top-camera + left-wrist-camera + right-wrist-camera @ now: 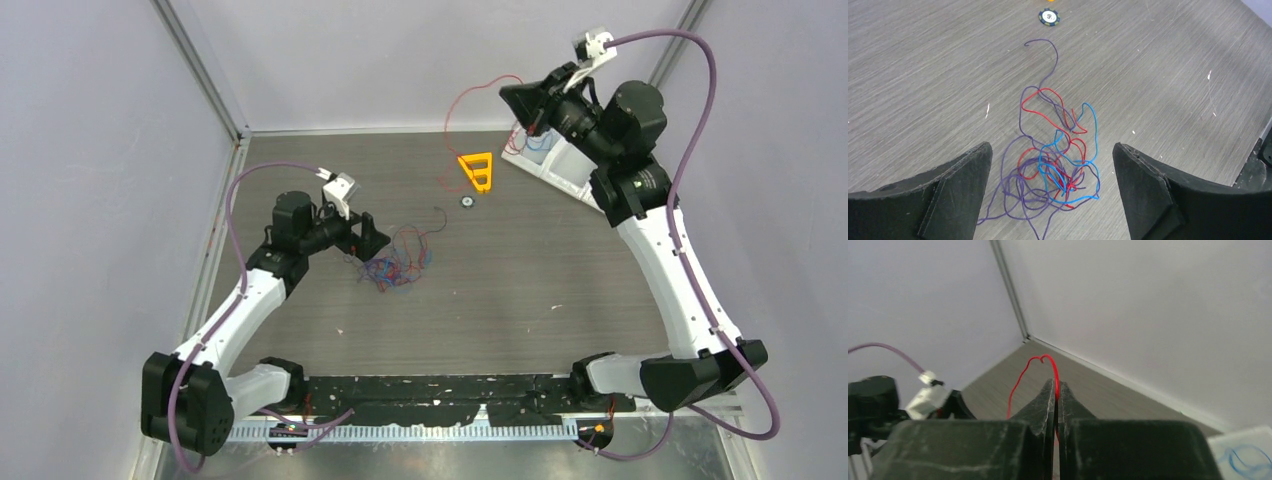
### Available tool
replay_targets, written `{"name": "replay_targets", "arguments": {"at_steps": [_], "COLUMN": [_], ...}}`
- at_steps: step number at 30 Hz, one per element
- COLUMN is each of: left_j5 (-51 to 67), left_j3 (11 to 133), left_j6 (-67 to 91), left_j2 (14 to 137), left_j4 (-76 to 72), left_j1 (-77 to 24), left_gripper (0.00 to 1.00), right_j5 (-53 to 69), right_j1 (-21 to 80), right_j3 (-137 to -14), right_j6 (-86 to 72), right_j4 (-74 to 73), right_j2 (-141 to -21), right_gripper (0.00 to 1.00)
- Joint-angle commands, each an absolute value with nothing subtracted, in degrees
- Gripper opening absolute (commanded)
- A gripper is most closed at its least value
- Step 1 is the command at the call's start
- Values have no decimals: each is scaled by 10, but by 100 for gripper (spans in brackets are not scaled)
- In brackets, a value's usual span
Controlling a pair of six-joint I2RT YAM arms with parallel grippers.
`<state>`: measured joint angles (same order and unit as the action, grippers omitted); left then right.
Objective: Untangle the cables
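A tangled clump of thin red, blue and purple cables (398, 262) lies on the grey table left of centre, and is in the middle of the left wrist view (1058, 165). My left gripper (372, 240) is open, just left of the clump, and in its wrist view its tips (1052, 170) straddle the clump. My right gripper (512, 95) is raised at the back right, shut on a single red cable (462, 100) that arcs left and hangs down toward the table. In the right wrist view the red cable (1023, 376) loops out from the closed jaws (1056, 386).
An orange plastic triangle (477, 170) and a small round disc (466, 201) lie behind the clump. A white tray (545, 160) holding a blue and a red cable stands at the back right under my right arm. Walls enclose the table.
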<state>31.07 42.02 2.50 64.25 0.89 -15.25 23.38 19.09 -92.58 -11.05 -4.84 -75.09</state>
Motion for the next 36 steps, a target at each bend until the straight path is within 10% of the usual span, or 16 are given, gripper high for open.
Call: {"name": "replay_targets", "arguments": {"at_steps": [1,36], "left_j5": [310,264], "left_j3": [453,493], "left_j6": [11,28], "left_j2": [626,661], "left_j4": [66,128], "left_j1": [-149,-149], "left_gripper": [93,99], "right_j5": [242,-16], "right_j1": [122,-109], "right_j3": [-887,-1045], "right_j6": [-108,-76], "right_j4": [-69,-20], "right_j2": [-716,-1069], "right_gripper": [5,5]}}
